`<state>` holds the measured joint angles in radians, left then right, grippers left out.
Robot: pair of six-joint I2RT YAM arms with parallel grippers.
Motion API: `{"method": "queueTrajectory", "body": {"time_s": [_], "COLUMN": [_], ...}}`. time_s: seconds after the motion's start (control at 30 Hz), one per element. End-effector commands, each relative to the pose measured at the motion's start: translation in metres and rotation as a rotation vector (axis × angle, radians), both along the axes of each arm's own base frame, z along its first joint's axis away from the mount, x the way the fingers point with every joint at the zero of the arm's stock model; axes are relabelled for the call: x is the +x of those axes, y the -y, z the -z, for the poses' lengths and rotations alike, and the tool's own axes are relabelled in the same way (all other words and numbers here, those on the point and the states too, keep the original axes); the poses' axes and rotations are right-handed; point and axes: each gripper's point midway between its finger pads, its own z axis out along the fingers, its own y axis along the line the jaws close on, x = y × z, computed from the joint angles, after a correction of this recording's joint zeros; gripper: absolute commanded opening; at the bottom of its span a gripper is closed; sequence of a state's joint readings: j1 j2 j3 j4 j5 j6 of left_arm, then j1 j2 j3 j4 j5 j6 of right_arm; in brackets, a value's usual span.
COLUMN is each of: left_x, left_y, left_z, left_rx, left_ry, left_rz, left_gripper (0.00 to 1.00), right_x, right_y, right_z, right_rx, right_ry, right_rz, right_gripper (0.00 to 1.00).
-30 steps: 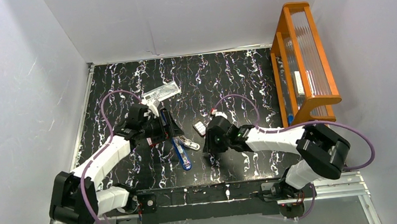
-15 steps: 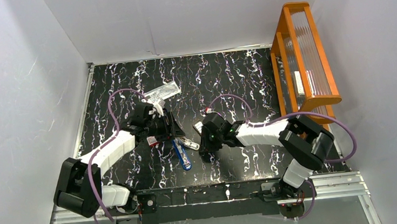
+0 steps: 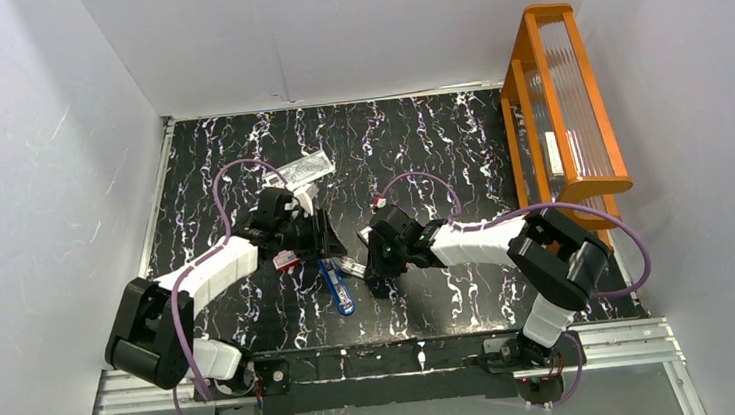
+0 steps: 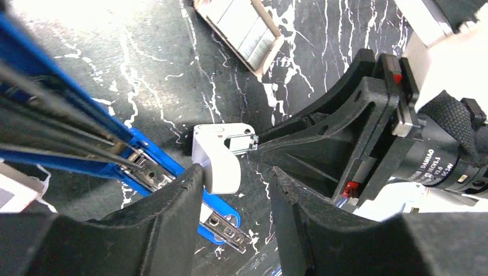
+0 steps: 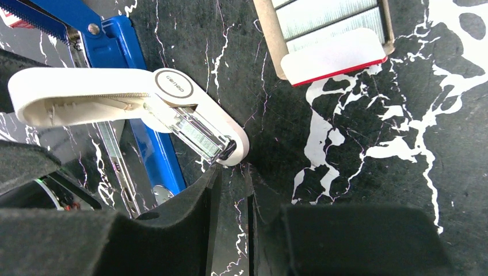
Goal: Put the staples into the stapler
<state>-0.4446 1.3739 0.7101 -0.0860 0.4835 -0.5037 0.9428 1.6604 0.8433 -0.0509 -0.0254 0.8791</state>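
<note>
Though staples point(image 5: 331, 17) sit close, a white stapler point(image 5: 172, 86) overlaps the blue stapler point(image 5: 154, 155).

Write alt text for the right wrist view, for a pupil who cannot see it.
A white plastic stapler-like tool with a metal channel stretches across the black marbled table, its tip just above the nearly closed black right end effector. A blue stapler shows partly behind it at left; silvery staples in a cardboard tray sit top right.
</note>
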Motion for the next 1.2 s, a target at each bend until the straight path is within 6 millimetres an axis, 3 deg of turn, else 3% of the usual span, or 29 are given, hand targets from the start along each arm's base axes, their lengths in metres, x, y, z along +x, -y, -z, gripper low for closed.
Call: {"method": "queueTrajectory", "body": {"time_s": [0.0,0.17,0.37,0.6,0.7,0.77,0.83,1.03,1.17], "left_x": [-0.001,-0.015,-0.018,-0.015,-0.005,0.002,0.003,-0.003,-0.006], "left_y": [0.018,0.033,0.032,0.04,0.034,0.028,0.026,0.029,0.027], "left_z": [-0.021,-0.023,-0.016,-0.039,-0.034,-0.026,-0.019,-0.01,-0.005], "left_rx": [-0.05,-0.059,-0.039,-0.102,-0.062,-0.029,-0.023,-0.034,-0.024], "left_ry": [0.055,0.057,0.03,0.059,0.066,0.04,0.002,-0.054,-0.053], "left_rz": [0.092,0.169,0.156,0.161,0.076,-0.017,-0.069,-0.07,-0.058], "left_gripper": [0.42,0.42,0.46,0.47,0.48,0.5,0.53,0.44,0.42], "right_x": [0.002,0.003,0.002,-0.008,-0.004,0.0,0.005,0.026,0.032], "right_y": [0.007,0.005,0.007,0.025,0.023,0.016,0.005,-0.015,-0.01], "right_z": [0.011,0.011,0.005,-0.032,-0.048,-0.053,-0.059,-0.07,-0.055], "right_rx": [-0.056,-0.05,-0.028,0.103,0.134,0.156,0.194,0.252,0.173], "right_ry": [-0.016,-0.027,0.004,0.213,0.227,0.187,0.141,0.118,0.072], "right_rz": [-0.012,-0.015,-0.045,-0.235,-0.226,-0.167,-0.107,0.01,0.042], "right_gripper": [0.3,0.31,0.32,0.44,0.5,0.63,0.68,0.59,0.56]}}
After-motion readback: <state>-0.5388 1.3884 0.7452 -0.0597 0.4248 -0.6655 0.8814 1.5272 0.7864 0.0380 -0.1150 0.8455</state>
